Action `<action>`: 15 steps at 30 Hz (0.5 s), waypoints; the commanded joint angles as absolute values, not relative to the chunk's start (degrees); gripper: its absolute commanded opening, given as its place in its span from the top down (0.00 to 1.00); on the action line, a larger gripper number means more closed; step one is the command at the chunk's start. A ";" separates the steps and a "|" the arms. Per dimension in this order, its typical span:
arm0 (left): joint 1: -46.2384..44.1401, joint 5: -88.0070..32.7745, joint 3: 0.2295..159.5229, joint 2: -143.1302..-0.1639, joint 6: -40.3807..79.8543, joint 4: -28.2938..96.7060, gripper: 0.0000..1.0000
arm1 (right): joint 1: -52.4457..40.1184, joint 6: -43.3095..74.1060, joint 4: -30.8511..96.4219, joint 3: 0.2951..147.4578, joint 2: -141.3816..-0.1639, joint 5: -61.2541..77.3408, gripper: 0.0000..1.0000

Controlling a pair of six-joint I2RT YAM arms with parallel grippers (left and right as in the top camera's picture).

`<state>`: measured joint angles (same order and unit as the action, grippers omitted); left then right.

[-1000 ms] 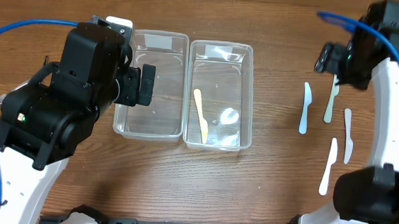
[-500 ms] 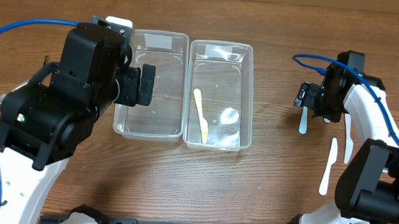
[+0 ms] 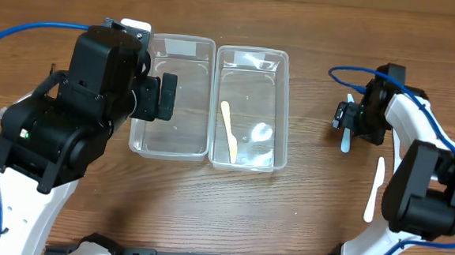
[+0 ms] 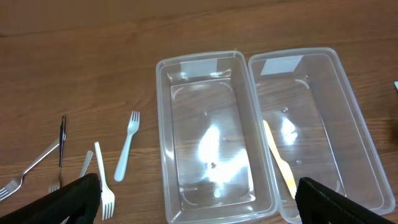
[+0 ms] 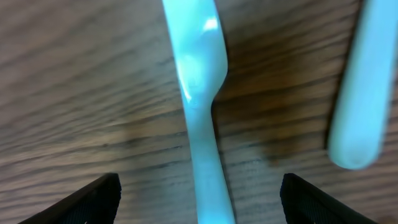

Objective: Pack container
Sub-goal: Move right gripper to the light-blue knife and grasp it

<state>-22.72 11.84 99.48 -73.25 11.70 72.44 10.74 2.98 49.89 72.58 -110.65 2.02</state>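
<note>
Status at table (image 3: pixel 301 219): both claws spread, one knife in a container

- Left container (image 3: pixel 184 121) and right container (image 3: pixel 262 82): clear plastic, side by side, long walls touching or very nearly so, at mid-table.
- Left container (image 4: pixel 205 112) holds nothing visible.
- Right container (image 4: pixel 311 93) has a yellow knife (image 3: pixel 229 131) lying lengthwise on its floor, toward the wall shared with its neighbour. The left wrist view shows the same knife (image 4: pixel 280 165).
- Left gripper (image 3: pixel 164 96) hangs above the outer edge of the left container. From its own camera the gripper (image 4: pixel 198 186) has both fingers far apart at the lower corners, nothing between them but the containers below.
- Left of the containers on bare wood: white fork (image 4: pixel 126 152), second white fork (image 4: pixel 103 183), and metal forks (image 4: pixel 28 171) at the frame edge.
- Right gripper (image 3: pixel 347 119) sits low over the wood, well to the right of the containers, above a blue knife (image 3: pixel 345 141).
- Right wrist view: blue knife (image 5: pixel 202 112) lies flat on the table, running straight down the middle. The gripper (image 5: pixel 199 180) has fingers (image 5: pixel 93 199) spread wide on either side, neither one touching it.
- Pale utensil (image 5: pixel 360 93) lies just beside the blue knife, apart from it.
- White knife (image 3: pixel 375 192) lies nearer the robot, beside the right arm.
</note>
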 commanded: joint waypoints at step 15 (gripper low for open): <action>-22.41 12.01 100.40 -73.06 12.45 72.38 0.00 | 10.57 3.20 51.24 72.38 -116.73 0.03 0.33</action>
